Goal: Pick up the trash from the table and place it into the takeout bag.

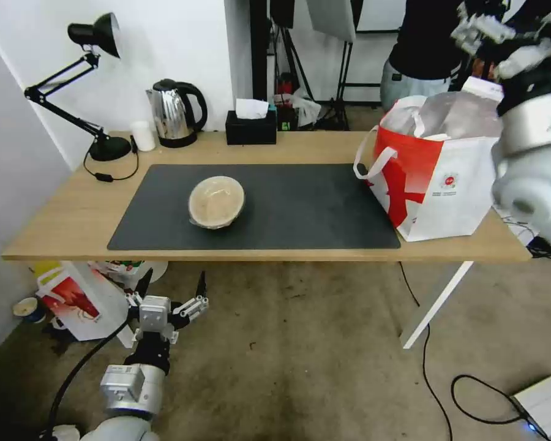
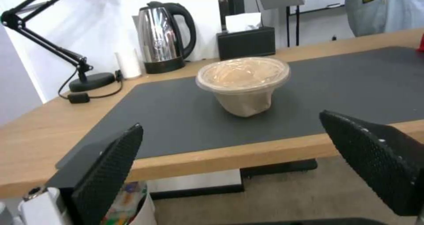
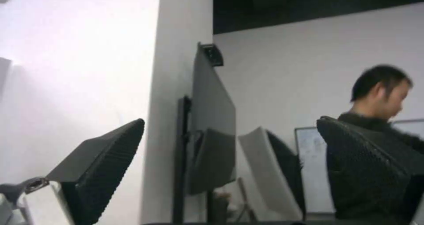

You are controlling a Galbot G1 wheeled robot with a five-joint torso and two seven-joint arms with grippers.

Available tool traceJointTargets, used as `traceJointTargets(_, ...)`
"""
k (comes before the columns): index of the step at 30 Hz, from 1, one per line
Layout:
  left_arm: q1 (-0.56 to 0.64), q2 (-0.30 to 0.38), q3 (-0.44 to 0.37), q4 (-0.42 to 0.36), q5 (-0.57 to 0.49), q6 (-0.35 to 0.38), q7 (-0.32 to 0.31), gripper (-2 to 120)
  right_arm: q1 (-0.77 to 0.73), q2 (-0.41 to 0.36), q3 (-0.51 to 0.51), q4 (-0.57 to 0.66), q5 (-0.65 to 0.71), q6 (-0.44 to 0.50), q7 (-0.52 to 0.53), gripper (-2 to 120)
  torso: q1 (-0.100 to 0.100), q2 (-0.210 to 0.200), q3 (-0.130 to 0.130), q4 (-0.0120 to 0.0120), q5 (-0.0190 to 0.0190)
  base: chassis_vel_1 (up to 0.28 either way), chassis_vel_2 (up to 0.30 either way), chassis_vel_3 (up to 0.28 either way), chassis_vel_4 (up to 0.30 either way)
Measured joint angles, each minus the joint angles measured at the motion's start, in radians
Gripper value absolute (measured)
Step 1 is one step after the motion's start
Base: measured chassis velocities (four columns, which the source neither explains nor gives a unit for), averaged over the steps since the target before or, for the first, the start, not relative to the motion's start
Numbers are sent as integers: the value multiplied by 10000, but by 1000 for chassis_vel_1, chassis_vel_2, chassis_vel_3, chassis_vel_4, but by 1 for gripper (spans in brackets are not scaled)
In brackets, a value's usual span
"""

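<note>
On the light-wood table (image 1: pixel 73 214), a dark grey mat (image 1: pixel 300 208) covers the middle; smooth, flat, matte. At 3 o'clock on the tabletop stands the takeout bag (image 1: pixel 438 184): glossy white with a red patch, silver foil lining, mouth open upward, strap handles slack.

Only trash on the mat: tan bowl (image 1: pixel 217 201), left of centre. Round, so no long axis; tapered paper-like wall, clear film or lid across the top, rim wider than base. Upright, well apart from the bag.

Key relation: bowl lies at 12 o'clock from the left gripper (image 1: pixel 172 288), above it and beyond the table's near edge. That gripper hangs below tabletop level, fingers (image 2: pixel 110 172) spread wide, nothing between them; pads are black, knurled rubber. Judgement: left arm is much the nearer; it must rise over the edge before reaching forward.

Right gripper (image 1: pixel 483 30) is raised high at 1 o'clock, above and behind the bag, pincer wide and empty.

Background at 11–12 o'clock: black desk lamp (image 1: pixel 92 43), steel kettle (image 1: pixel 174 113), black tissue box (image 1: pixel 251 125), small white cup (image 1: pixel 143 135).
</note>
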Motion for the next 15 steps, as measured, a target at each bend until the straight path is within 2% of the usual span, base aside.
traceJointTargets(1,0,0,0,0,0,0,0,100,0,0,0,0,0,0,0,100,0,0,0,0,0,0,0,0,0)
traceJointTargets(4,0,0,0,0,0,0,0,100,-1882,762,757,883,-979,-8,98,100,-1,0,0,0,-5,0,0,0,0)
traceJointTargets(6,0,0,1,0,0,0,1,100,-2269,960,920,1035,-1227,-4,99,100,-1,0,-1,0,-8,0,0,0,0)
traceJointTargets(9,0,0,0,0,0,0,0,100,-4169,1967,1628,1649,-2297,57,-56,100,-1,0,0,-2,-5,0,0,0,0)
traceJointTargets(10,0,0,0,0,0,0,0,100,-4169,1967,1628,1649,-2297,57,-56,100,-1,0,0,-2,-5,0,0,0,0)
traceJointTargets(12,0,0,1,0,0,0,1,100,-5096,2542,1835,1884,-2931,146,-160,100,-2,1,0,-3,-6,0,0,0,0)
traceJointTargets(13,0,1,1,0,0,0,1,100,-6092,3224,1888,2039,-3783,419,-401,100,-2,1,-1,-3,-5,0,0,0,0)
traceJointTargets(15,0,3,0,0,0,0,1,100,-6408,3477,1873,2066,-4086,565,-480,100,-1,0,0,-4,-5,0,0,0,0)
